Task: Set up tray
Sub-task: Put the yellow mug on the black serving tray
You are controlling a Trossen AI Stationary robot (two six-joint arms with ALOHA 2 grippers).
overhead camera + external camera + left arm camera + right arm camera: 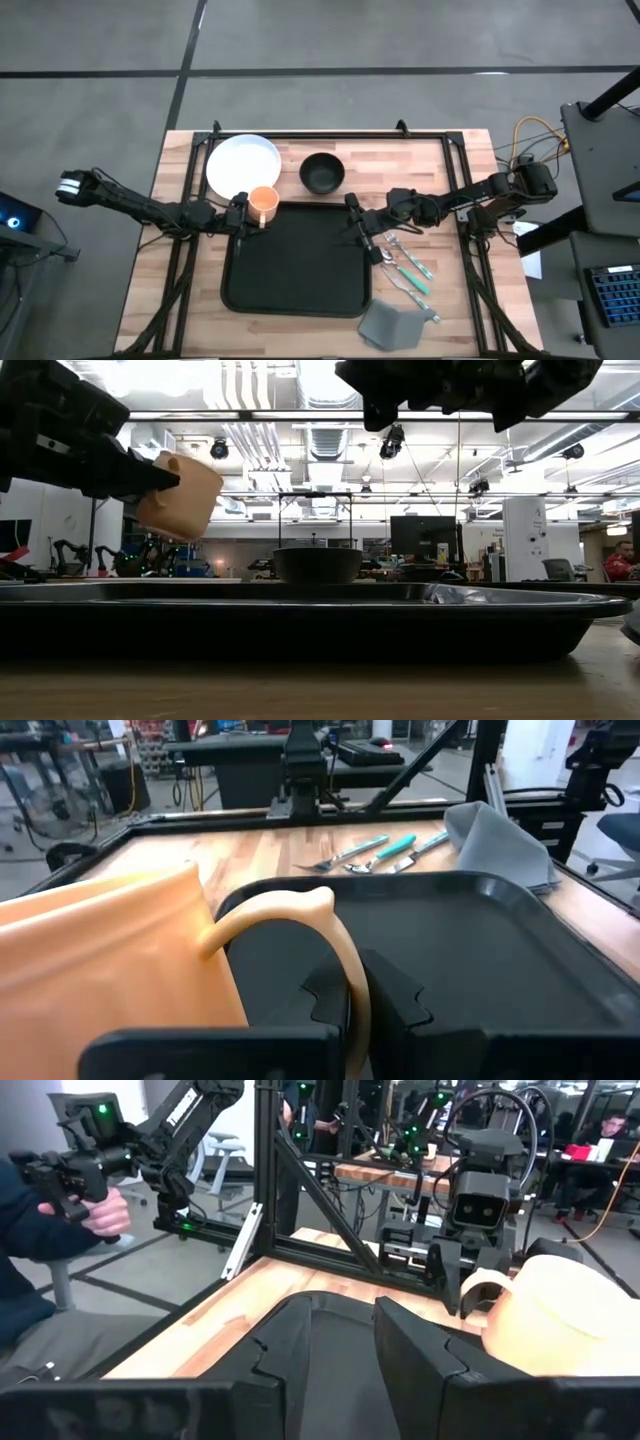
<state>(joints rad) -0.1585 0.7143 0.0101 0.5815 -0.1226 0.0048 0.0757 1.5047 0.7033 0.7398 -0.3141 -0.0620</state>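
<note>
While your left gripper (243, 211) pinches the cup (263, 204) by its handle, it hangs over the tray's (296, 290) far-left corner, ready to set down. Your right gripper (357, 222) waits parted and empty at the tray's right edge.

I see a white plate (243, 165) and black bowl (322, 172) on the wooden table (460, 310), cutlery (405, 268) beside a grey cloth (390, 325)

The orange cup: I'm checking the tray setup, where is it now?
In the high view the orange cup is at the tray's far left corner, just below the white plate. The left hand grips its handle, lifted off the table.
</note>
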